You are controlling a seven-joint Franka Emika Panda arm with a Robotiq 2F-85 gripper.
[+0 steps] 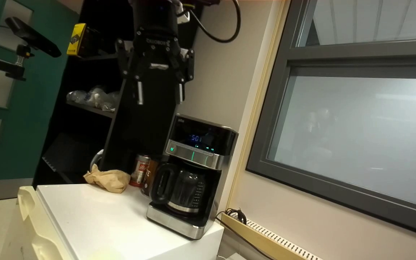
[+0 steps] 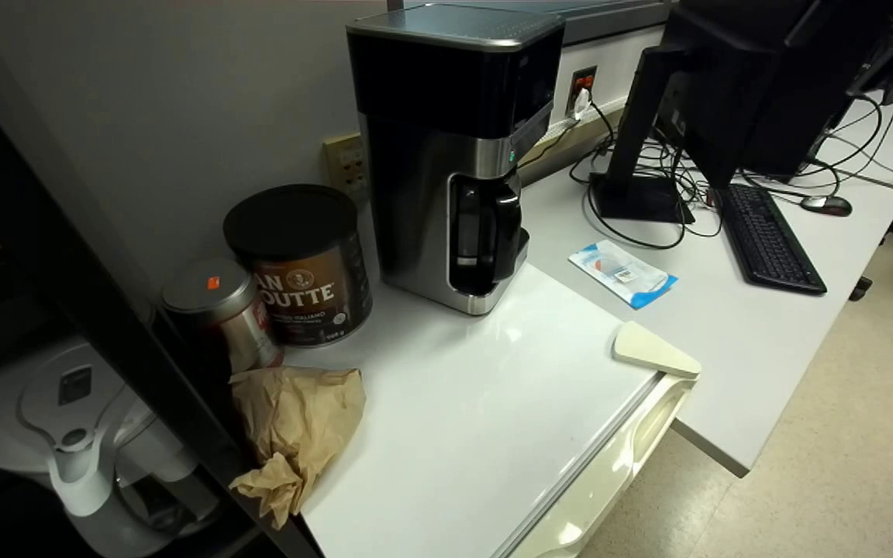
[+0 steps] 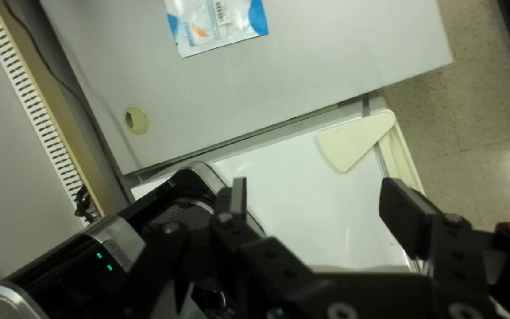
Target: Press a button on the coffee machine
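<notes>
1. The gripper (image 1: 160,94) hung in the upper part of an exterior view, pointing downward.
2. Its black housing (image 1: 155,21) (the lettering (image 1: 157,42) read upside down) reached up to the frame's top edge.
3. Both fingers (image 1: 140,93) stood well apart, roughly parallel, and ended at nearly the same height.
4. In the wrist view they rose from the lower edge, a wide gap between them, with jointed, bolted linkages (image 3: 441,248) showing behind.
</notes>
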